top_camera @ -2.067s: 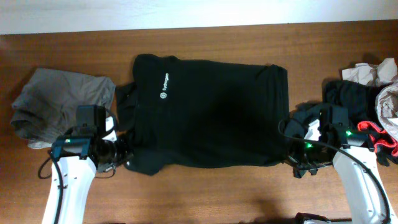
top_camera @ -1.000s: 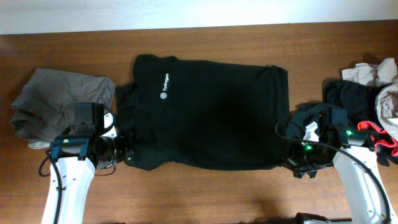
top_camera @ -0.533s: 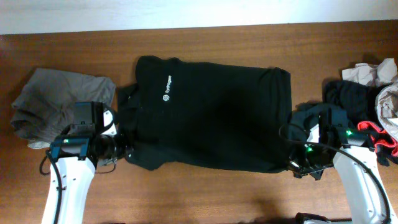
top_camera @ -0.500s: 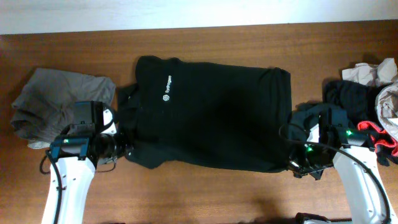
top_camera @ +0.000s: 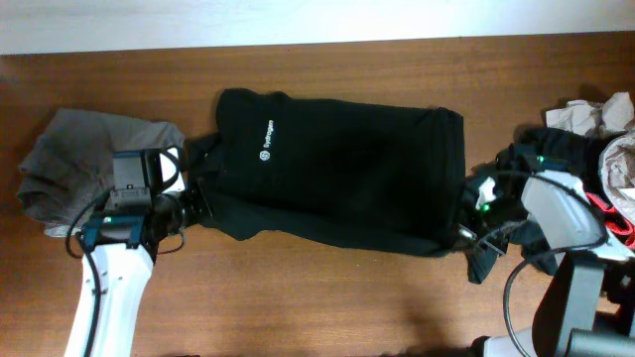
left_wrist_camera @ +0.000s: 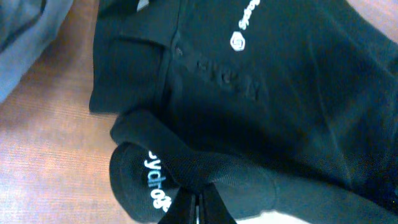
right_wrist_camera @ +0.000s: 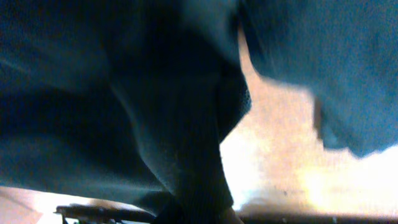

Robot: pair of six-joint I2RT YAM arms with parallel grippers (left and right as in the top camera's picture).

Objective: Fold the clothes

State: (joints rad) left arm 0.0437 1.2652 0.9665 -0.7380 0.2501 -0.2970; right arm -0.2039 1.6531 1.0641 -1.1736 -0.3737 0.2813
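Note:
The clothes here are chiefly a black T-shirt (top_camera: 337,169) with a small white chest logo (top_camera: 265,139), lying spread on the wooden table (top_camera: 327,297). My left gripper (top_camera: 198,204) is shut on the shirt's near left corner. In the left wrist view the gripper (left_wrist_camera: 198,208) pinches a black fold printed with white letters (left_wrist_camera: 155,183). My right gripper (top_camera: 464,232) is shut on the near right corner of the hem. Dark cloth (right_wrist_camera: 180,143) drapes over the right wrist view and hides its fingers. The near edge hangs raised between both grippers.
A grey-brown garment (top_camera: 84,159) lies crumpled at the left, just behind my left arm. At the right edge are a black garment (top_camera: 566,149), beige cloth (top_camera: 595,114), a pale garment (top_camera: 621,164) and a red-and-black item (top_camera: 607,220).
The left gripper has moved toward the far side, carrying the shirt's near left corner up. The right arm has swung and risen.

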